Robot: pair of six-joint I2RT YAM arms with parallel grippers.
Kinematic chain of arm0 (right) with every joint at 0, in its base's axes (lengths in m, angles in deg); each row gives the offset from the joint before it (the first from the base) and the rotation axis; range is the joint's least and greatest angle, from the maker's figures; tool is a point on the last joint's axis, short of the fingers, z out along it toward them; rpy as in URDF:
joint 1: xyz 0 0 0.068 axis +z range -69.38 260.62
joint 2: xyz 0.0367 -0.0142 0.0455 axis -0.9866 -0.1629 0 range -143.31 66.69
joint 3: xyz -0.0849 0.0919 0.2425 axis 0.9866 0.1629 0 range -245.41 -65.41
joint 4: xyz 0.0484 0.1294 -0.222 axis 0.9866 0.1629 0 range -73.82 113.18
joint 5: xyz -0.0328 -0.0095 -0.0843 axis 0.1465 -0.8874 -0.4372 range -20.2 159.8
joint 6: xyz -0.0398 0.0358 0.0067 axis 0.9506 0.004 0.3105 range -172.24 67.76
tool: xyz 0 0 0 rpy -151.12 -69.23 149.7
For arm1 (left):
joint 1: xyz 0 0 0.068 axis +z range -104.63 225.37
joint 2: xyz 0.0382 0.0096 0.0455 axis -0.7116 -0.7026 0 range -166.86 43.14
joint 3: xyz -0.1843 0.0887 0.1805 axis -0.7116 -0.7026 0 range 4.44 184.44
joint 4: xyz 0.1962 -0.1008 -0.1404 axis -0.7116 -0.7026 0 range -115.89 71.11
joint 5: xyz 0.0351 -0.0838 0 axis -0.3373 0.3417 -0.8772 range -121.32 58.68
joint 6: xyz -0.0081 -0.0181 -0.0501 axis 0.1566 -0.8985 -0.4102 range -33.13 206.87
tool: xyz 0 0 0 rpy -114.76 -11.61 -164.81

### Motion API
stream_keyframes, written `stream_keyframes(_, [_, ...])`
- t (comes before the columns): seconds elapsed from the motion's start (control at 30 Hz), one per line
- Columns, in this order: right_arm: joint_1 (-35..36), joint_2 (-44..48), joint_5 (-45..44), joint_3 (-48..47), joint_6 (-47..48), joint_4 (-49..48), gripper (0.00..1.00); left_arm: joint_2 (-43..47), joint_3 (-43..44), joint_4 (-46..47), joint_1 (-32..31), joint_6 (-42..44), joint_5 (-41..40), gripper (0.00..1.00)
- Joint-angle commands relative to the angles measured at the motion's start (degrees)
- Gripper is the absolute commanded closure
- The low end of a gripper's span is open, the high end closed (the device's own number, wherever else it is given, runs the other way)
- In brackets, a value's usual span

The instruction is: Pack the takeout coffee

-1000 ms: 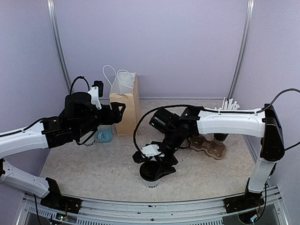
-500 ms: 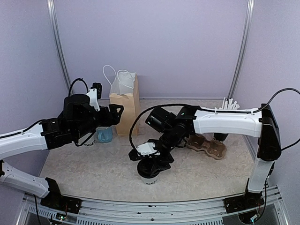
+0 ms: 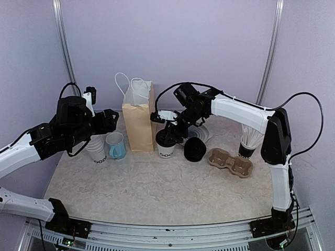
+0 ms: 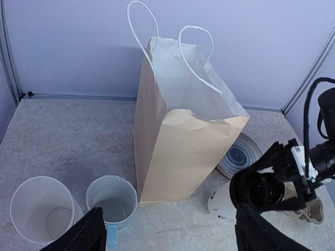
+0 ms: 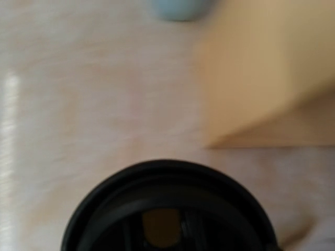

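Observation:
The takeout coffee (image 3: 166, 146), a white paper cup with a black lid, is held just right of the brown paper bag (image 3: 139, 124). My right gripper (image 3: 170, 129) is shut on its top from above. In the left wrist view the cup (image 4: 220, 201) and its lid (image 4: 256, 189) sit low at the right of the open bag (image 4: 180, 151). The right wrist view shows the lid (image 5: 167, 209) close up, with the bag (image 5: 267, 78) beyond it. My left gripper (image 3: 109, 121) is open and empty, above the mug and left of the bag; it also shows in the left wrist view (image 4: 172, 232).
A light-blue mug (image 3: 116, 145) and a nested stack of white cups (image 3: 96, 149) stand left of the bag. A stack of black lids (image 3: 194, 150), a cardboard cup carrier (image 3: 230, 161), a swirl-patterned plate (image 4: 239, 156) and a cup of stirrers (image 3: 250, 140) are to the right.
My right arm has carried the coffee cup from the front middle of the table back to the bag's right side. My left arm has pulled back to the left.

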State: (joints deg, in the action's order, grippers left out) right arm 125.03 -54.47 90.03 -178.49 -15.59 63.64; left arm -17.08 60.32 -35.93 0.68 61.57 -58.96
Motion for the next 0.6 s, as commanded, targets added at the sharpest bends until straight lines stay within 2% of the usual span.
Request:
stream_keyframes(0.0, [-0.92, -6.44, -1.51, -9.61, -3.71, 3.70, 0.29, 3.28, 1.41, -5.98, 0.76, 0.10, 1.04, 0.18])
stream_keyframes(0.13, [-0.98, -10.06, -1.30, -14.52, -4.77, 5.58, 0.27, 5.00, 1.21, -8.33, 1.70, -0.85, 0.50, 0.18])
stream_keyframes(0.33, [-1.02, -11.46, -3.10, -14.53, -5.73, 6.59, 0.22, 4.56, 2.27, -13.60, 6.08, -1.33, 1.46, 0.21])
stream_keyframes(0.47, [-0.98, -10.98, -1.65, -14.77, -6.58, 7.09, 0.13, 2.97, 3.05, -14.78, 11.75, 0.50, 6.17, 0.28])
stream_keyframes(0.5, [-1.06, -10.50, -1.03, -14.87, -6.99, 7.10, 0.04, 2.16, 3.42, -14.89, 13.59, 0.94, 8.18, 0.30])
stream_keyframes(0.57, [-1.13, -8.89, -0.08, -15.16, -7.48, 7.25, 0.01, 0.67, 4.41, -14.76, 17.00, 2.19, 12.81, 0.35])
